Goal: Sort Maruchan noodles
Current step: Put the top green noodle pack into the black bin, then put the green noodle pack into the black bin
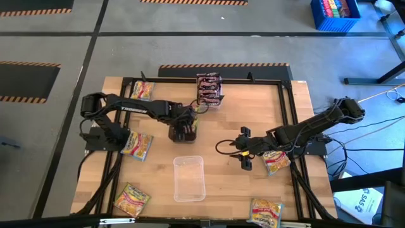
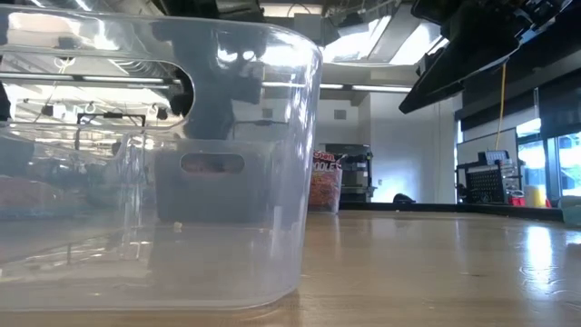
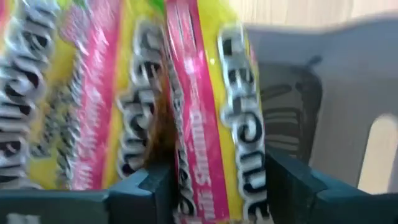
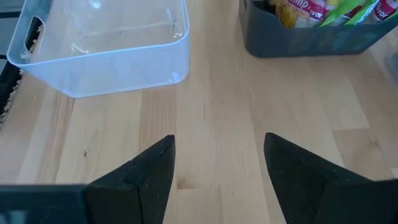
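Several flat, glossy yellow-pink noodle packets (image 3: 211,124) stand on edge in the dark grey bin (image 1: 182,132) near the middle of the desk (image 1: 221,126); one of them sits between the fingers (image 3: 292,186) of the left hand (image 1: 183,130), which hovers over the bin, though whether those fingers grip it or have let go cannot be told. Further yellow-pink packets lie flat on the bare wood: one at the far left (image 1: 142,90), one beside the left arm's base (image 1: 137,145), one at the near left (image 1: 131,199), one at the near edge (image 1: 266,211) and one under the right arm (image 1: 276,161). A stack of dark brown-red packets (image 1: 209,89) stands at the far edge. The clear plastic tray (image 1: 189,178), rectangular with rounded corners and a handle slot, rests near the front centre. The right hand (image 1: 244,152) hangs over plain light-wood planks to the right of tray and bin, its two dark wedge-shaped fingers (image 4: 143,180) spread wide with nothing between them.
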`<state>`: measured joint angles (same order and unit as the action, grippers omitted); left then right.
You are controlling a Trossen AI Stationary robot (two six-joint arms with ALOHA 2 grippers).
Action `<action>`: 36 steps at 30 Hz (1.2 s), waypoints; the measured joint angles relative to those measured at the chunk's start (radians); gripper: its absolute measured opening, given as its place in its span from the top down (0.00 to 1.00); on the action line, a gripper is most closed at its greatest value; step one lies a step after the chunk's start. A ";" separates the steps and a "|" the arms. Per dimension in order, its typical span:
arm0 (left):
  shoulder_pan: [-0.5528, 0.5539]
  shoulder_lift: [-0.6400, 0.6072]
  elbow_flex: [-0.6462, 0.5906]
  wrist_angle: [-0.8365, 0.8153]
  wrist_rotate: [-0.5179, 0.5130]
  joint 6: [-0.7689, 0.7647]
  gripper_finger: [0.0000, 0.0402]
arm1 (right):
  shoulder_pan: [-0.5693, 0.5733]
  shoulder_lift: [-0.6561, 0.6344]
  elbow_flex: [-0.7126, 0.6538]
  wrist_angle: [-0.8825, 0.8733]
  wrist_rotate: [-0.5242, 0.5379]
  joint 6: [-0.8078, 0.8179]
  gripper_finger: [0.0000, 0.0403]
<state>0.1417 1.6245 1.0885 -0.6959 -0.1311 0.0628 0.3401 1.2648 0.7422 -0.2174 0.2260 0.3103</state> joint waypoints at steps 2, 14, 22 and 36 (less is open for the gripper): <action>0.000 -0.005 -0.001 -0.014 -0.007 0.000 0.50 | 0.000 0.000 0.000 0.000 0.000 0.000 0.44; -0.009 -0.068 0.023 -0.096 -0.017 -0.022 0.48 | 0.000 0.000 0.000 0.018 0.000 -0.001 0.44; -0.062 -0.221 0.023 -0.198 0.004 -0.107 0.48 | 0.000 0.001 0.002 0.058 0.009 -0.008 0.44; -0.458 -0.393 0.015 -0.275 0.179 -0.721 0.48 | 0.000 0.017 0.002 0.083 -0.002 -0.003 0.44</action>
<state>-0.3160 1.2312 1.1036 -0.9707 0.0478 -0.6584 0.3401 1.2816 0.7437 -0.1342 0.2236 0.3074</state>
